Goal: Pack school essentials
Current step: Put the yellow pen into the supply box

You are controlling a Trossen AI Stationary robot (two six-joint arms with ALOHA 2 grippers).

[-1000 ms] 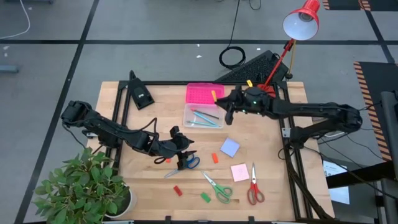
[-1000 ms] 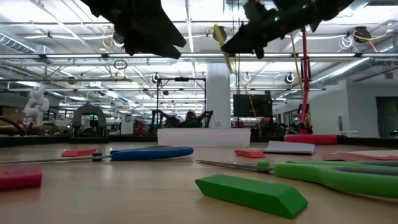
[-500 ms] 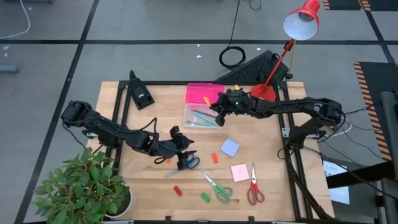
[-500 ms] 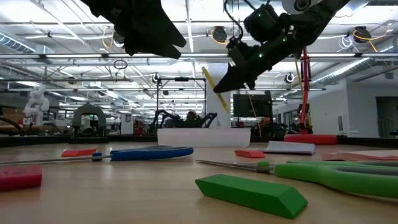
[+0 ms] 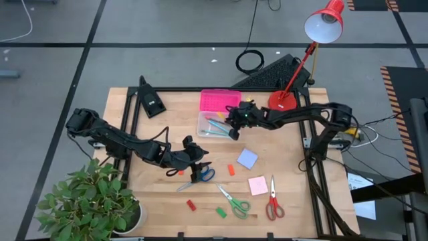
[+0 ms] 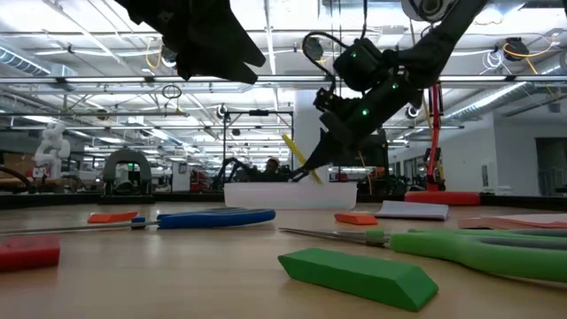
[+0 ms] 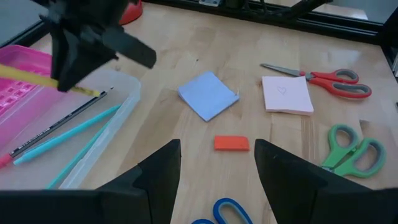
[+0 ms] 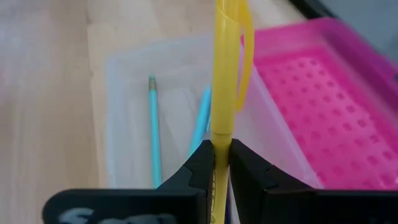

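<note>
Right gripper [image 8: 217, 163]: fingers are clamped on a yellow pen [image 8: 224, 68], held tilted over the clear box [image 5: 218, 124].
Clear box: teal pencils [image 8: 153, 127] are seen lying inside; the pink lid [image 5: 218, 100] is set just behind it.
Left gripper [image 7: 217, 168]: fingers are spread apart, nothing held, above the blue scissors [image 5: 199, 175].
Still on the table: green scissors [image 5: 235, 202], red scissors [image 5: 273, 201], blue notepad [image 5: 247, 158], pink notepad [image 5: 258, 185], and what are probably erasers [image 5: 221, 212].
</note>
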